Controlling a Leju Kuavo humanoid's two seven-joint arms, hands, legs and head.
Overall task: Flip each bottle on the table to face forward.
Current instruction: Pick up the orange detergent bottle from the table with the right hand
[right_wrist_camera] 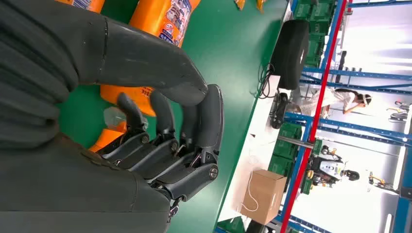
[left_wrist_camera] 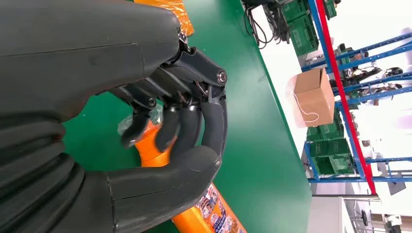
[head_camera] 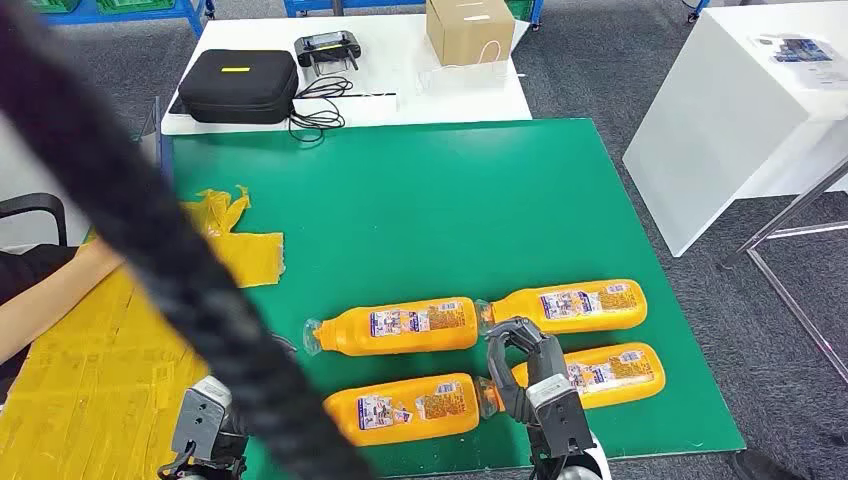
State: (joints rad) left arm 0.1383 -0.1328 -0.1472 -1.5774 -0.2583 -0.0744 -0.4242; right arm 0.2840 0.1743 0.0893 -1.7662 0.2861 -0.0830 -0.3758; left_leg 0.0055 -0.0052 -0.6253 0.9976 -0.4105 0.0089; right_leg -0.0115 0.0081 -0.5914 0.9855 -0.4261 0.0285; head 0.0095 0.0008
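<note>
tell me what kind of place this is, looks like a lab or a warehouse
Probably a robot test lab in a warehouse-like hall: a green-topped work table with orange plastic bottles laid out, blue metal shelving racks with green crates, and a black zipped equipment case.

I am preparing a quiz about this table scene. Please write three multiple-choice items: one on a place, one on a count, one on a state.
1. Where is the cardboard box?
A. on the white table
B. on the green mat
C. on the floor

2. How many orange bottles lie on the green mat?
A. two
B. four
C. six

3. How do the bottles rest?
A. upright
B. stacked
C. on their sides

Key: 1 A, it stands on the white table beyond the mat. 2 B, two rows of two. 3 C, all lie flat.
</note>
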